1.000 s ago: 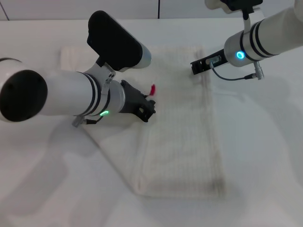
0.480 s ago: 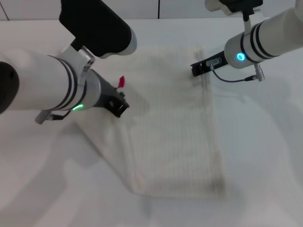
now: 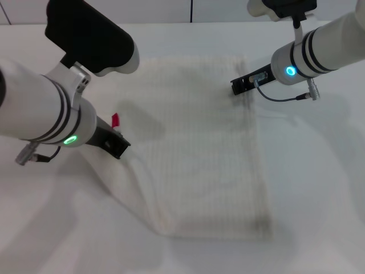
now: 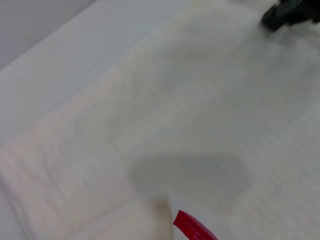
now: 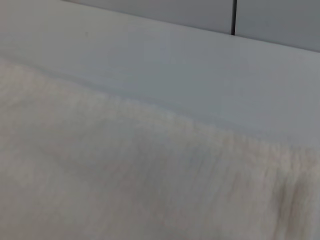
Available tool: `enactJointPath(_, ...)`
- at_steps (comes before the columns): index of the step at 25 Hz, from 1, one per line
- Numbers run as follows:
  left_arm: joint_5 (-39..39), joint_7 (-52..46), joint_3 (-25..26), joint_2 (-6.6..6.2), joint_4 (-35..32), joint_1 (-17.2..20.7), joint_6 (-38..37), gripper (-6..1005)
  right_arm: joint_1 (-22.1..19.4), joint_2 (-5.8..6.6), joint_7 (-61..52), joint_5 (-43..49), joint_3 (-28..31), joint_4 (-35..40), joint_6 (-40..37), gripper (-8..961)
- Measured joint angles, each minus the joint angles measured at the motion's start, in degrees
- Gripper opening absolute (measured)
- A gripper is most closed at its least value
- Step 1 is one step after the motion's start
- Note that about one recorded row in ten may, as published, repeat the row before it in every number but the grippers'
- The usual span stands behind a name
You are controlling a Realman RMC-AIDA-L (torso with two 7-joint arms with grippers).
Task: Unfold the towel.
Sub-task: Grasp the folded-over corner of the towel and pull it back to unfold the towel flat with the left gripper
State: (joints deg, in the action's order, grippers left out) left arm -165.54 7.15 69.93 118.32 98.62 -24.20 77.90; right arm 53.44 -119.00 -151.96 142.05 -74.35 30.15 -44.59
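The cream-white towel lies on the white table, partly opened out. Its near left part is drawn up in a ridge towards my left gripper. That gripper is shut on the towel's corner, and the red label tag stands up just beside it. The left wrist view shows the tag and the ribbed cloth. My right gripper rests at the towel's far right corner. It shows as a dark shape in the left wrist view. The right wrist view shows towel in its lower part.
The white table extends around the towel on all sides. A wall with a dark seam runs behind the table's far edge. A cable hangs from my right wrist.
My left gripper has moved left and towards me with the tagged corner. The upper layer has been drawn off, so more towel lies open. The right arm has stayed put.
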Motion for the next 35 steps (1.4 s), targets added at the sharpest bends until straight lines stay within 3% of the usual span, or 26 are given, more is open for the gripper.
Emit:
enactJointPath(8,-0.17,-1.53,2.16,-0.33,2.77,0.55,6.39,70,0.00,0.00,0.00,0.05,0.00,0.00,-0.06,8)
enactJointPath(10,-0.21,-2.23,3.63,-0.38,3.55,0.47,11.28,72,-0.01,0.00,0.00,0.07,0.00,0.00,-0.06,8)
enactJointPath(22,-0.23,-3.21,7.56,-0.42,9.43,3.47,17.28,79,-0.23,0.00,0.00,0.07,0.00,0.00,-0.06,9)
enactJointPath(35,-0.22,-5.73,7.61,-0.71,9.77,5.16,19.57,87,-0.36,0.00,-0.01,0.07,0.00,0.40,-0.72,9)
